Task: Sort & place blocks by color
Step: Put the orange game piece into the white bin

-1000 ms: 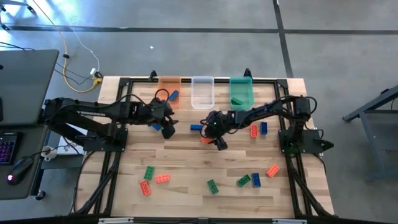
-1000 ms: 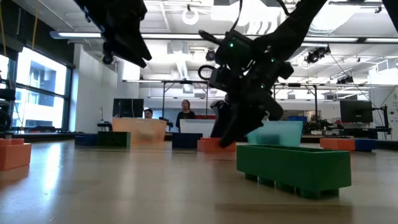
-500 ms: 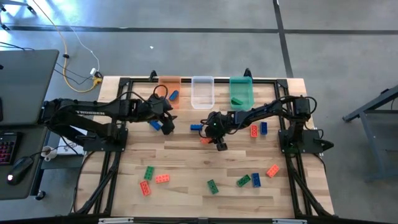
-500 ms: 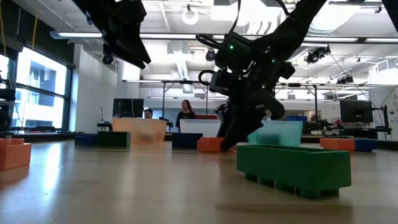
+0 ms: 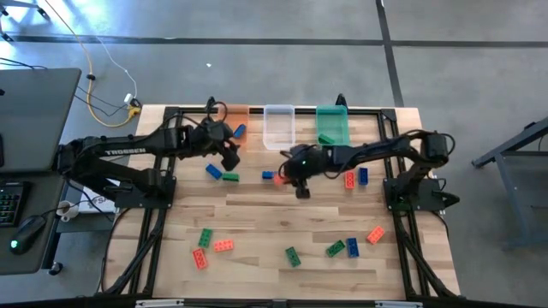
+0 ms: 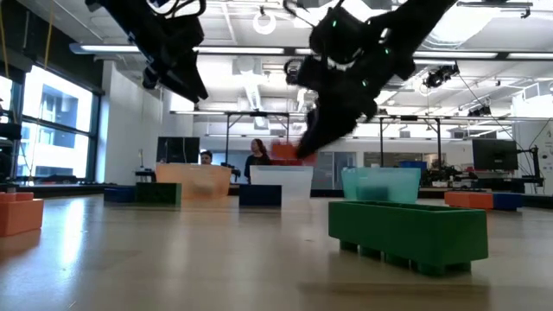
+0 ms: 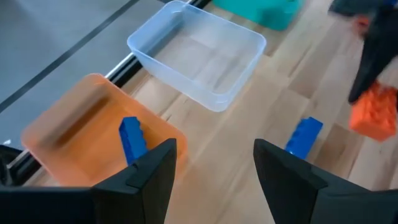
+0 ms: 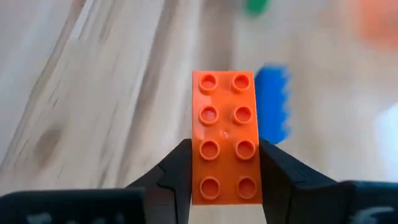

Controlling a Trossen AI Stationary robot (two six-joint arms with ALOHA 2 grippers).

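The right hand (image 8: 225, 186) pinches a glossy orange brick (image 8: 225, 134), a studded two-by-four oblong, lifted off the pale wooden bench (image 5: 257, 222) near the middle. A blue brick (image 5: 268, 175) lies just left of it. The left hand (image 7: 214, 171), fingers apart and empty, hovers by the translucent orange bin (image 7: 81, 130).

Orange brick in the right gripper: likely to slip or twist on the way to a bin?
Probably not. The right gripper pinches the orange brick across its flat long sides, so it looks squarely seated. It appears rigid and small, likely light. The smooth, glossy plastic might slide if bumped.
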